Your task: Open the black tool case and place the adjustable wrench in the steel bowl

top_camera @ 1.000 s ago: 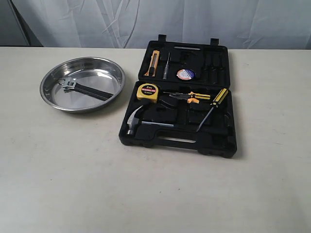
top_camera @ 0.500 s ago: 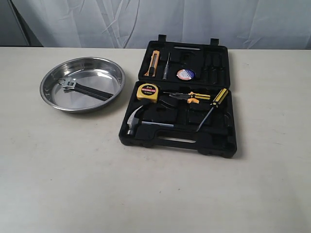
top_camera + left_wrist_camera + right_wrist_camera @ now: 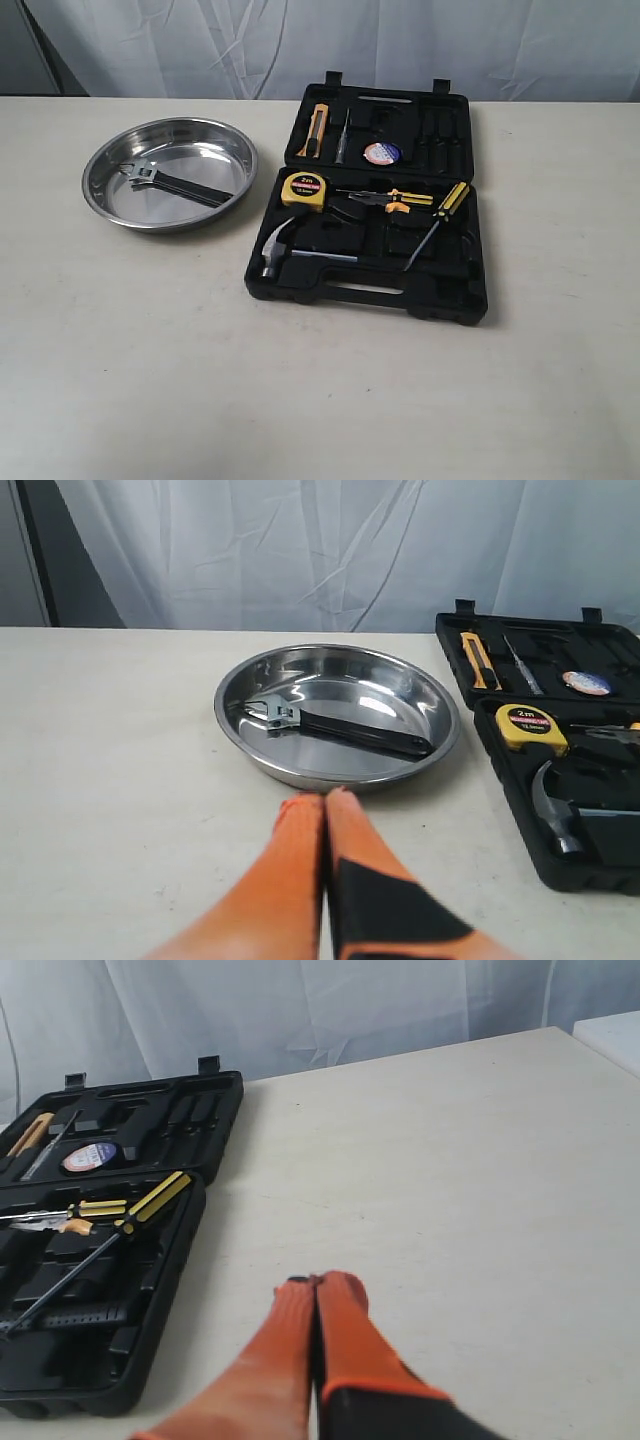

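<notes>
The black tool case [image 3: 375,200] lies open flat on the table, lid folded back; it also shows as the case [image 3: 560,730] and the case [image 3: 90,1230]. The adjustable wrench [image 3: 170,182] rests inside the steel bowl [image 3: 170,172] to the case's left, silver head toward the bowl's left rim. In the left wrist view the wrench [image 3: 340,728] lies in the bowl [image 3: 336,712], and my left gripper [image 3: 324,796] is shut and empty just short of its near rim. My right gripper [image 3: 317,1280] is shut and empty over bare table beside the case. Neither arm appears in the exterior view.
The case holds a claw hammer [image 3: 285,250], a yellow tape measure [image 3: 304,189], orange-handled pliers [image 3: 395,198], a yellow-and-black screwdriver [image 3: 440,220], a utility knife [image 3: 317,130] and a tape roll [image 3: 381,153]. A white curtain hangs behind the table.
</notes>
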Available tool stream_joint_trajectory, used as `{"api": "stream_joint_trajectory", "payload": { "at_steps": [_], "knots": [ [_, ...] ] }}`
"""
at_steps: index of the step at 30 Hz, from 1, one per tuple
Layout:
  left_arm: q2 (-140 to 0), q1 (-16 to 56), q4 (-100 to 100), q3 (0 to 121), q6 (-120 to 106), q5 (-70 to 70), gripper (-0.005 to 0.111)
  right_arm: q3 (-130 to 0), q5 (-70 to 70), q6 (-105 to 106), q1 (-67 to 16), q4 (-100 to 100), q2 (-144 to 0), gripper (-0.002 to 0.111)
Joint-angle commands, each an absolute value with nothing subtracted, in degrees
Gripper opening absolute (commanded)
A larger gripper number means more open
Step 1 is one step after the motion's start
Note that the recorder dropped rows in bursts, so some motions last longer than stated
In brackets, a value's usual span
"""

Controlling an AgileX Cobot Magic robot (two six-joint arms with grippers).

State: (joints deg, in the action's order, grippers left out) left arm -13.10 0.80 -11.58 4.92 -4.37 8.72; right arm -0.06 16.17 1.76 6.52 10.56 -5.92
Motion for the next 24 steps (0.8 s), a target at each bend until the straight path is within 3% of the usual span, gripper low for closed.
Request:
{"api": "stream_joint_trajectory", "payload": {
  "at_steps": [1,24],
  "knots": [
    [-9.57,1.18,-10.6,1.67,-1.08,7.71,0.0,0.0,15.95,1.94,6.83,10.58,-5.65,-0.001],
    [-2.09,1.18,-10.59,0.0,1.04,12.64,0.0,0.0,16.07,1.94,6.83,10.58,-5.65,-0.001]
  ]
}}
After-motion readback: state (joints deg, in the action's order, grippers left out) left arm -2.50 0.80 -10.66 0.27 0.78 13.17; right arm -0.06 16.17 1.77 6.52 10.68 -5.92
